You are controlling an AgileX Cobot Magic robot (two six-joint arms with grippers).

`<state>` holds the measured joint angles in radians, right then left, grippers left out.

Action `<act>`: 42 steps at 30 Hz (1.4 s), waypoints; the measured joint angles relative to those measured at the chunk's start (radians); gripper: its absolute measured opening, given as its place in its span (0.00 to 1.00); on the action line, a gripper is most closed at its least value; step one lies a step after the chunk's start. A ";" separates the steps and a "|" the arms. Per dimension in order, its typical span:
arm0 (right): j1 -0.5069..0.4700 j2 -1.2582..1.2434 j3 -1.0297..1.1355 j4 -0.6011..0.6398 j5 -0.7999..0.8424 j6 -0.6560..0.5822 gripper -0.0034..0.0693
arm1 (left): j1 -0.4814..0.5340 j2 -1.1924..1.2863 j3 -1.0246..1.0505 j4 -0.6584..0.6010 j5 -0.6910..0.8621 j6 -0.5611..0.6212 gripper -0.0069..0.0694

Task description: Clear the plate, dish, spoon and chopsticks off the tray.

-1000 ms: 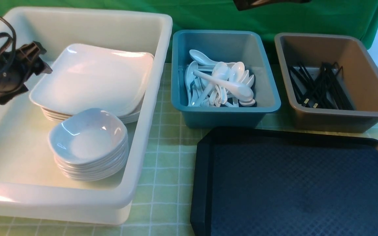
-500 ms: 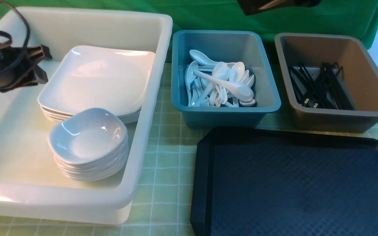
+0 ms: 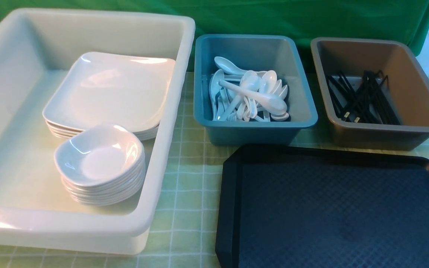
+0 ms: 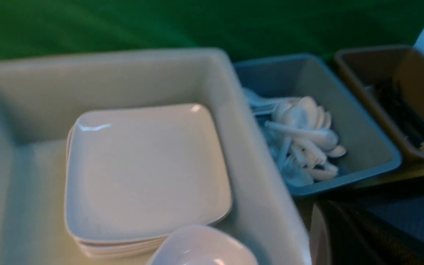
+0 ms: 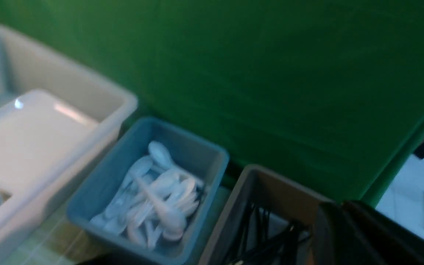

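Front view shows the tray [image 3: 333,212] bare on the checked cloth; the plate [image 3: 106,89] tops a stack in the white bin [image 3: 169,111], spoons [image 3: 250,95] fill the blue bin [image 3: 255,130], chopsticks [image 3: 363,98] the brown bin [image 3: 385,136]. Both pincers sit out of frame, clenched on nothing.

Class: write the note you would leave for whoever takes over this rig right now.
Grippers: neither shows in the front view; both are shut and hold nothing.
Tray: bare.
Plate tops the stack in the white bin, dishes stacked beside it.
Spoons in the blue bin; chopsticks in the brown bin.
Done: tray cleared.
Left: nothing visible.
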<state>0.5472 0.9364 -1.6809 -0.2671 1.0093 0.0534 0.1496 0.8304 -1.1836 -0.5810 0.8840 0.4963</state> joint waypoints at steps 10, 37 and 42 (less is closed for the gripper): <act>0.000 -0.662 0.976 -0.048 -0.933 0.189 0.06 | 0.000 -0.368 0.281 -0.086 -0.041 0.021 0.07; 0.000 -0.786 1.234 -0.051 -1.140 0.191 0.21 | 0.000 -0.394 0.423 -0.080 -0.127 0.020 0.07; 0.000 -0.786 1.234 -0.051 -1.140 0.191 0.23 | -0.029 -0.394 0.423 -0.064 -0.136 0.021 0.07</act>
<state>0.5472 0.1504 -0.4470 -0.3184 -0.1306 0.2442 0.1209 0.4361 -0.7606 -0.6450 0.7480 0.5172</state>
